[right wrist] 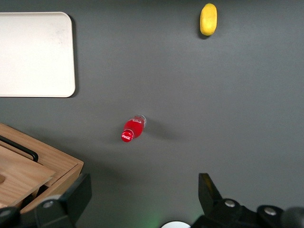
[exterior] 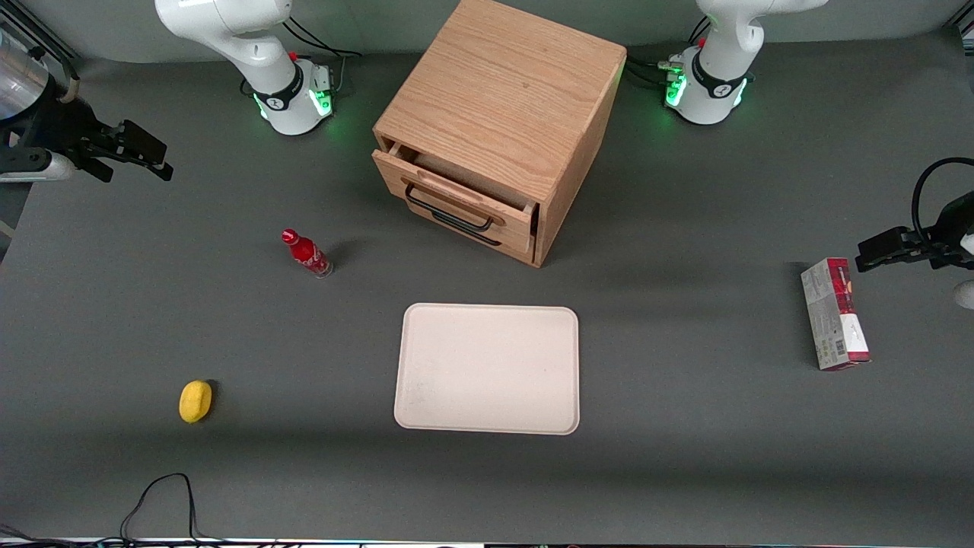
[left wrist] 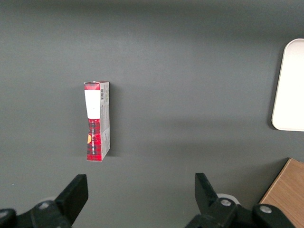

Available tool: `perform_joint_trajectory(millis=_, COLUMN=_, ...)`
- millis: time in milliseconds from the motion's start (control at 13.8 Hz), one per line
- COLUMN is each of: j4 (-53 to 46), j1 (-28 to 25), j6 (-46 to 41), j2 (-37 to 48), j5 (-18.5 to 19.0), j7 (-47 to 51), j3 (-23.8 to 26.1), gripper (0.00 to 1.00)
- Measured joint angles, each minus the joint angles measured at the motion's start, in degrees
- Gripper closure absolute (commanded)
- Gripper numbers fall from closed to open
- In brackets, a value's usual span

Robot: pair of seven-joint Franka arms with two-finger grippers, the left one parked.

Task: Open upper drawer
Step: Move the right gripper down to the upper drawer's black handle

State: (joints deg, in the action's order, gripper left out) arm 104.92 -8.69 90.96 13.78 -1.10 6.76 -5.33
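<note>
smooth cream rounded-corner tray (exterior: 487, 369) nearest on the matte grey worktop (exterior: 685, 457), glossy red bottle (exterior: 307, 253) upright farther back, grainy oak upper drawer (exterior: 453, 199) pulled slightly out of its boxy cabinet (exterior: 506, 99), my end effector (exterior: 144, 156) raised at my end of the worktop, fingers spread, grasping nothing

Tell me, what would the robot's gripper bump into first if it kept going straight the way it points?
Probably just the bare table. The open gripper points down, holding nothing; the red bottle stands closest to that line, though depth is unclear.
</note>
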Motion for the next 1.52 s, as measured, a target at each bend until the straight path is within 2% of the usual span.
perform_joint_trajectory(millis=362, j4=-3.21, j1=-0.11, j6=0.76, j2=-4.15, j5=-0.25, j7=0.23, j3=0.8, gripper=0.0)
perform_joint_trajectory(millis=507, j4=-8.99, j1=-0.3, j6=1.09, j2=-9.3, j5=-0.55, j7=0.31, j3=5.25, gripper=0.0)
perform_joint_trajectory(millis=725, j4=-16.55, j1=-0.83, j6=0.6, j2=-16.34, j5=-0.67, j7=0.49, j3=15.87, gripper=0.0)
perform_joint_trajectory(millis=1087, j4=-21.85, j1=-1.38, j6=-0.06, j2=-22.22, j5=-0.68, j7=-3.58, j3=31.42, gripper=0.0)
perform_joint_trajectory(millis=1232, j4=-22.07, j1=-1.44, j6=-0.18, j2=-23.66, j5=-0.69, j7=-6.93, j3=34.9, gripper=0.0)
perform_joint_trajectory(millis=1522, j4=-21.89, j1=-1.13, j6=-0.1, j2=-29.52, j5=-4.35, j7=-17.36, j3=35.55, gripper=0.0)
